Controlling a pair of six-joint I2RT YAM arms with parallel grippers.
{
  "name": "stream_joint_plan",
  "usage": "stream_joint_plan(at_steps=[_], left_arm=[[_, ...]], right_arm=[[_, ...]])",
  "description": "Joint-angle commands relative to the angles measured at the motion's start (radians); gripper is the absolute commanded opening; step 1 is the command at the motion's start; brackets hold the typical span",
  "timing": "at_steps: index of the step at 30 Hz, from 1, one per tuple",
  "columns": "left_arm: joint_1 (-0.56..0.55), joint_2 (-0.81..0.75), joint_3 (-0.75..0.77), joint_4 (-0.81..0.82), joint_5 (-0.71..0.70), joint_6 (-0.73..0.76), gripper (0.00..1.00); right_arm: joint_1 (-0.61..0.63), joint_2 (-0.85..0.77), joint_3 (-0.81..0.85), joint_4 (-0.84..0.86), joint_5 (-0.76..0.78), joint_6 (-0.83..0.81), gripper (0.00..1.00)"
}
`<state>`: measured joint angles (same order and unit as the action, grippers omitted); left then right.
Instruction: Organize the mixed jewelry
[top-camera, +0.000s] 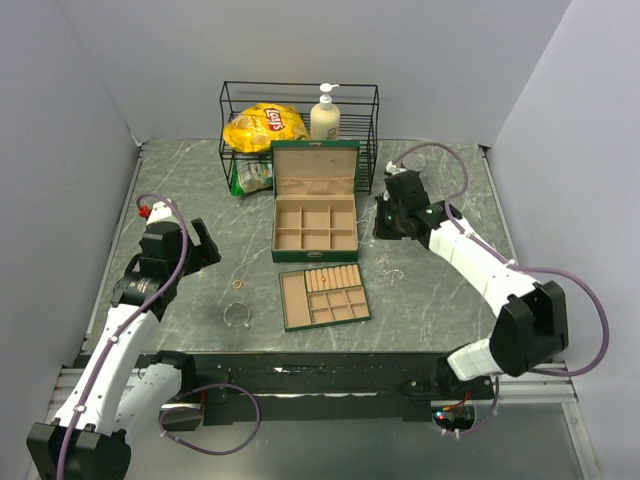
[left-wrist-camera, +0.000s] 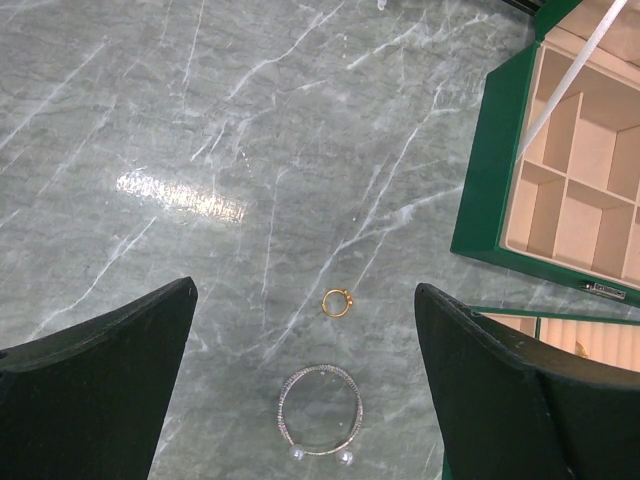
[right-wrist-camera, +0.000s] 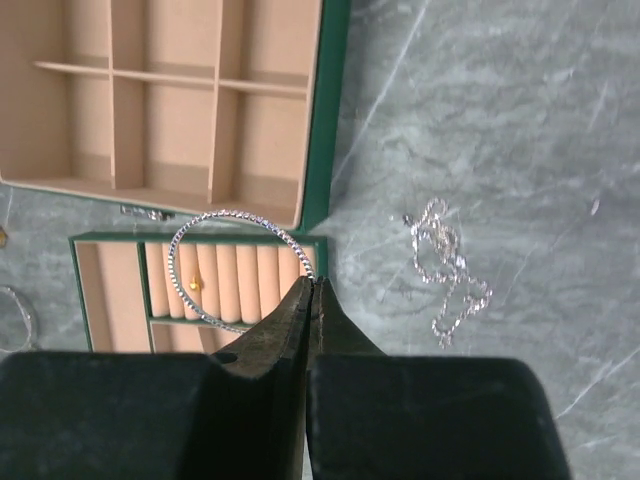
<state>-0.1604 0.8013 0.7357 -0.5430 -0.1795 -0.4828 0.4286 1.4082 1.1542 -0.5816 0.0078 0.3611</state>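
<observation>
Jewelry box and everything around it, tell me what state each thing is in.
Jewelry box: lid open.
Tray: out, on the table.
Right hand: shut on thin bangle.
Thin bangle: held by its rim.
Left hand: open, empty.
Gold ring: loose on table.
Beaded bangle: loose on table.
Chain: loose on table.

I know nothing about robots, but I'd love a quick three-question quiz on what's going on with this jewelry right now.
1. True or false: the right pincer is shut on a thin sparkly bangle.
2. What lies on the table beneath the open left pincer? A) a watch B) a gold ring and a bead-tipped bangle C) a pair of earrings
3. Fill in: the silver chain lies on the ____, outside the green box.
Key: 1 true; 2 B; 3 table.
</observation>
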Motion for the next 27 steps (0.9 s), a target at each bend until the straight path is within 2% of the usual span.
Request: stream_joint_plan(at_steps=[1, 5, 14, 27], left_arm=[[0.004, 0.001, 0.039, 0.018, 0.009, 0.012, 0.96], [0.004, 0.003, 0.041, 0.018, 0.008, 0.013, 0.96], [0.004, 0.012, 0.041, 0.018, 0.011, 0.015, 0.96], [0.004, 0.029, 0.044, 0.017, 0.014, 0.015, 0.96]], right_arm=[[0.025, 0.067, 0.107, 0.026, 0.030, -0.045, 0.00], [0.050, 0.188, 0.214, 0.005, 0.081, -0.086, 0.00], [0.087, 0.333, 0.331, 0.012, 0.146, -0.166, 0.00], [0.142, 0.452, 0.375, 0.016, 0.179, -0.274, 0.00]])
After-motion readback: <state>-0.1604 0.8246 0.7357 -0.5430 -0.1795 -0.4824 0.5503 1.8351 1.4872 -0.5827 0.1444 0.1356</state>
